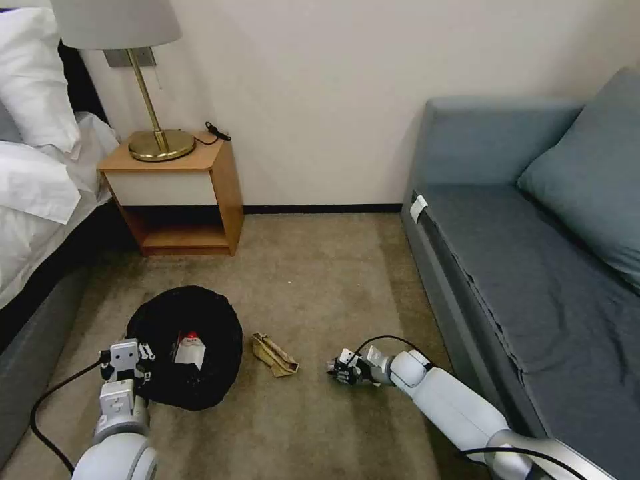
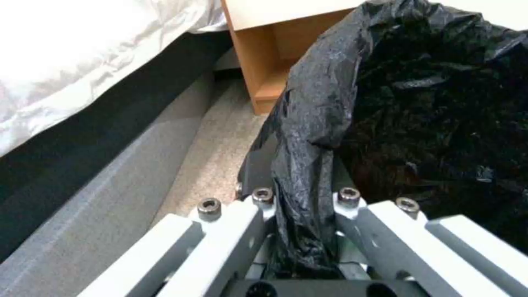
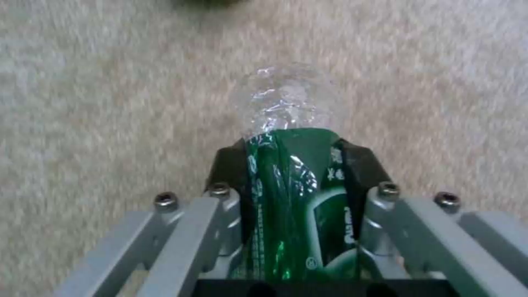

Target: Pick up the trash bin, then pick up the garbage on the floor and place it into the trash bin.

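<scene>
Nearest on the left, the left gripper [image 1: 141,360] is clamped on the trash bin [image 1: 185,343]; in the left wrist view its fingers [image 2: 263,202] pinch a fold of the black liner at the near-left rim, so the bin is held at that edge. Inside the bin lies a red-and-white packet [image 1: 189,348], so at least one piece of garbage appears to be in already.

To the right at about the same depth, the right gripper [image 1: 341,371] hangs low over the carpet [image 1: 313,280]. Its fingers [image 3: 360,165] are pressed against the sides of a small clear bottle [image 3: 288,165] with a green label, the clear end sticking out past the fingertips. Whether the bottle is lifted clear of the floor cannot be told.

Between the two grippers, just right of the bin, a tan crumpled paper [image 1: 273,354] lies on the carpet, untouched.

Farther off stand the nightstand [image 1: 177,197] with a lamp [image 1: 143,87] at far left, the bed [image 1: 40,173] beside it, and the grey sofa [image 1: 533,267] along the right.

The step in hand looks like the bottle pickup. The next move calls for carrying it left, over the paper, to above the bin's open mouth before letting go, while the left arm keeps the bin steady. The paper remains to collect.
</scene>
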